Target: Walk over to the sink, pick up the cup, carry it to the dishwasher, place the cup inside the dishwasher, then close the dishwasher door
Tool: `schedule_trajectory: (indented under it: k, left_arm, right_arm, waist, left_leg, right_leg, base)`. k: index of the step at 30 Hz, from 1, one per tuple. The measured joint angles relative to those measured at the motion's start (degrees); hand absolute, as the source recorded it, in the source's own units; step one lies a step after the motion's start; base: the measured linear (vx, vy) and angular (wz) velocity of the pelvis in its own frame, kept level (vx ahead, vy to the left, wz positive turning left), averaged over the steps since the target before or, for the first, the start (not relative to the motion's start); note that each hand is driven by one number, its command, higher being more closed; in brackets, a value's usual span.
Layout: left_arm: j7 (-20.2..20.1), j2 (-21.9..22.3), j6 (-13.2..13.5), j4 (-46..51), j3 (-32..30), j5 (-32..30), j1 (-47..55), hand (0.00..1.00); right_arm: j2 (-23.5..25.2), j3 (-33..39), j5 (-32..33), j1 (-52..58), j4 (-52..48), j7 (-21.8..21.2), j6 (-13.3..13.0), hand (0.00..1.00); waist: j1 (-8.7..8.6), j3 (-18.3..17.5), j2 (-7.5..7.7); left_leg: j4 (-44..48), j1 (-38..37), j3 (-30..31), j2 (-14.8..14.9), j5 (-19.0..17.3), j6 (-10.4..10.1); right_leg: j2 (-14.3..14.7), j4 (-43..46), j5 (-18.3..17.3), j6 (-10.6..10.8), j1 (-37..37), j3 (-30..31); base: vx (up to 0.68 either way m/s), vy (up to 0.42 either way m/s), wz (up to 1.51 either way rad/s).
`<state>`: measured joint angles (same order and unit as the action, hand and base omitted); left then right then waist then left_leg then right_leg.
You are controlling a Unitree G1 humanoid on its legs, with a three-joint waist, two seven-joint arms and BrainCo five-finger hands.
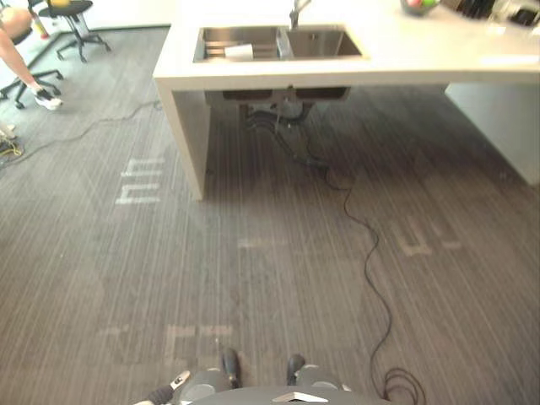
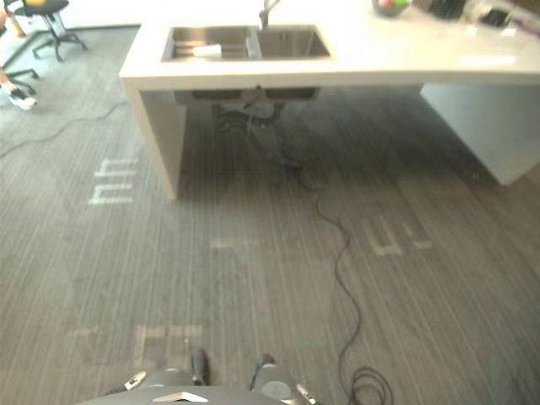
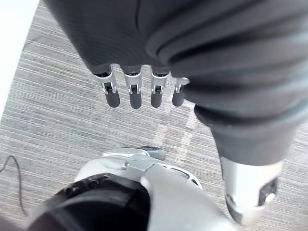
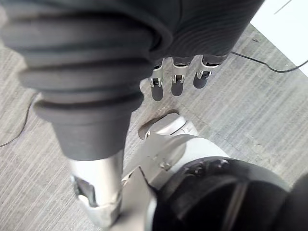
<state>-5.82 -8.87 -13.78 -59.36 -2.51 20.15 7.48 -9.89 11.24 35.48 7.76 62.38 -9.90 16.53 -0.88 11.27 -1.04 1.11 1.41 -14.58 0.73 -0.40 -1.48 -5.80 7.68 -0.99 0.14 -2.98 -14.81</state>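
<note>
1. Ahead, at twelve o'clock in the head views, a white counter point(image 1: 422, 59) is seen across grey striped carpet point(image 1: 253, 278), well apart from the robot.
2. A steel sink point(image 1: 325, 44) of two basins is set into the counter, and a faucet point(image 1: 295, 12) rises behind the divider between them.
3. The cup point(image 1: 239, 51), white, is found in the left basin at about eleven o'clock, apparently laid on its side.
4. A bowl point(image 1: 419, 7) is placed at the counter's far edge at one o'clock; green and red things are held in it, too small to be named.
5. The left hand point(image 3: 135, 94) is hung over the carpet with fingers straight and loose, and nothing is held.
6. The right hand point(image 4: 176, 84) is likewise carried with fingers straight, and nothing is grasped.
7. An office chair point(image 1: 72, 21) and a person's leg point(image 1: 17, 63) are seen at ten o'clock.
</note>
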Motion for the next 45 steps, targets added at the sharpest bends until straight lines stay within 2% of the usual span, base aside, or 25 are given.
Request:
schedule_trajectory:
  k: [1,3,5,7,9,11,13,15,18,20,25,29,34,40,43,45]
  left_arm:
    - [-0.4,0.0,-1.1,-0.5,-0.4,0.0,-0.2,0.00]
    - [-0.9,-0.1,-1.1,-1.2,-0.9,2.4,-0.7,0.00]
    - [-1.7,-0.2,0.0,-1.9,-0.9,6.9,-1.0,0.00]
    - [-5.0,0.0,1.1,-1.2,-0.9,12.4,-1.2,0.00]
    - [-6.4,0.4,2.3,1.0,-0.9,14.7,-1.2,0.00]
    - [-6.4,0.8,3.9,2.9,-0.8,14.7,-0.5,0.00]
    - [-6.4,0.9,4.3,4.8,-0.7,14.5,0.3,0.00]
    - [-5.8,0.2,5.1,7.1,1.5,14.4,0.6,0.00]
    - [-4.1,-0.1,5.5,8.9,3.1,14.4,0.5,0.00]
    - [-2.9,0.1,5.5,9.5,3.6,14.4,0.3,0.00]
    - [-0.4,2.2,4.8,12.1,6.3,12.3,-2.9,0.00]
    - [1.6,2.5,4.5,11.4,7.2,12.1,-3.7,0.00]
    - [3.1,2.3,4.8,8.0,4.7,12.2,-4.1,0.00]
    - [1.7,2.2,2.9,4.4,1.3,10.5,-4.0,0.00]
    - [1.4,2.3,2.6,4.1,-0.1,10.7,-4.1,0.00]
    - [1.3,2.2,2.5,3.6,-1.8,12.1,-4.2,0.00]
  right_arm:
    - [0.9,0.9,0.0,0.0,0.2,-0.2,-0.2,0.00]
    - [1.0,0.8,-0.3,-0.2,0.4,-1.3,-1.4,0.00]
    - [1.2,0.8,0.1,-0.7,0.3,-2.0,-3.2,0.00]
    - [1.8,0.8,0.1,-1.7,-0.4,-1.8,-7.5,0.00]
    - [2.1,0.9,0.1,-2.9,-1.2,-1.2,-10.5,0.00]
    - [2.6,1.2,0.1,-4.9,-5.5,0.7,-14.7,0.00]
    - [2.7,1.3,0.1,-6.2,-8.6,0.6,-16.8,0.00]
    - [2.3,2.7,0.1,-8.1,-14.2,0.6,-19.2,0.00]
    - [1.9,3.4,-0.1,-9.4,-17.2,1.0,-20.4,0.00]
    - [2.2,3.4,-1.4,-9.8,-18.7,1.7,-20.1,0.00]
    - [2.7,3.4,-2.5,-6.4,-18.6,1.8,-17.2,0.00]
    - [3.1,3.5,-3.2,-4.5,-15.6,1.8,-16.1,0.00]
    - [3.3,3.6,-4.4,-4.9,-9.9,2.3,-15.0,0.00]
    - [5.1,8.2,-4.2,-4.1,-5.1,2.9,-11.0,0.00]
    - [4.9,9.7,-4.0,-4.0,-4.5,2.9,-7.7,0.00]
    - [5.0,9.5,-3.5,-4.1,-4.0,2.9,-7.3,0.00]
  waist:
    - [-0.07,0.5,0.03]
    - [-0.03,0.6,0.04]
    - [-0.08,1.0,0.02]
    - [-0.17,1.2,-0.06]
    - [-0.10,1.9,-0.20]
    - [0.09,2.9,-0.60]
    - [0.27,3.2,-0.87]
    - [0.38,3.5,-0.55]
    - [0.90,3.7,-0.23]
    - [0.87,3.7,-0.35]
    - [-0.15,3.5,-0.88]
    - [-0.60,3.6,-0.73]
    - [-0.55,3.6,-0.88]
    - [0.06,3.7,-0.51]
    - [0.21,3.9,0.15]
    - [0.23,3.8,1.38]
  left_leg:
    - [-0.5,-0.6,0.0,0.6,0.6,-0.9]
    - [-0.4,-1.3,0.0,1.4,1.5,-1.8]
    - [-0.7,-2.2,0.2,1.9,2.1,-1.4]
    - [-2.4,-2.8,0.7,1.9,3.0,-2.0]
    - [-2.5,-2.9,1.2,1.9,3.2,-2.4]
    - [-2.8,-4.0,1.2,1.7,3.0,-3.9]
    - [-2.4,-4.2,0.5,1.6,2.5,-4.8]
    - [1.9,-2.8,-2.3,1.7,1.4,-6.1]
    - [4.2,-2.9,-4.9,1.7,1.3,-6.2]
    - [3.2,-3.6,-4.9,1.7,1.3,-6.2]
    - [-4.2,-6.0,-4.1,0.7,4.1,-1.9]
    - [-5.5,-6.2,-4.0,0.1,4.8,-0.3]
    - [-5.5,-3.0,-4.1,0.0,5.2,0.4]
    - [-5.5,-2.7,-4.7,-0.1,4.7,1.5]
    - [-5.5,-2.7,-5.8,-0.1,4.2,2.0]
    - [-5.3,-2.3,-6.1,-0.7,3.9,2.5]
  right_leg:
    - [0.5,-1.7,0.6,0.1,1.2,-0.8]
    - [1.1,-2.7,0.8,0.2,2.3,-1.9]
    - [1.6,-3.0,0.6,0.5,3.3,-2.6]
    - [1.6,-2.9,0.3,0.8,3.5,-4.1]
    - [1.4,-2.8,-0.1,1.1,4.0,-4.9]
    - [1.0,-2.3,-1.0,1.4,4.9,-5.2]
    - [0.4,-1.3,-1.9,1.5,4.9,-5.9]
    - [-1.4,0.8,-3.6,2.1,5.7,-7.8]
    - [-2.1,1.5,-4.3,3.0,7.0,-8.3]
    - [-2.0,1.8,-4.4,3.2,7.1,-8.2]
    - [-1.8,2.5,-4.8,2.9,6.8,-9.9]
    - [-1.8,1.9,-4.5,2.8,6.7,-10.3]
    - [-1.7,0.6,-2.9,3.0,4.0,-10.0]
    - [-1.4,-0.2,-2.5,2.9,3.7,-9.2]
    - [-2.2,3.3,-4.5,2.6,1.9,-8.8]
    - [-4.0,8.3,-7.1,3.2,-0.7,-9.0]
  base:
    - [0.04,-0.045,-0.08]
    - [0.09,-0.077,-0.12]
    - [0.12,-0.079,0.02]
    - [0.14,-0.065,0.23]
    - [0.09,-0.037,0.19]
    - [0.10,-0.030,0.10]
    - [0.06,-0.003,0.09]
    - [0.05,0.007,0.38]
    - [0.02,-0.009,0.19]
    - [0.01,-0.019,-0.04]
    - [-0.03,0.017,0.17]
    - [-0.04,0.046,0.01]
    - [-0.02,0.045,-0.01]
    - [0.01,0.016,-0.05]
    - [0.02,-0.005,-0.15]
    - [0.05,-0.025,-0.08]
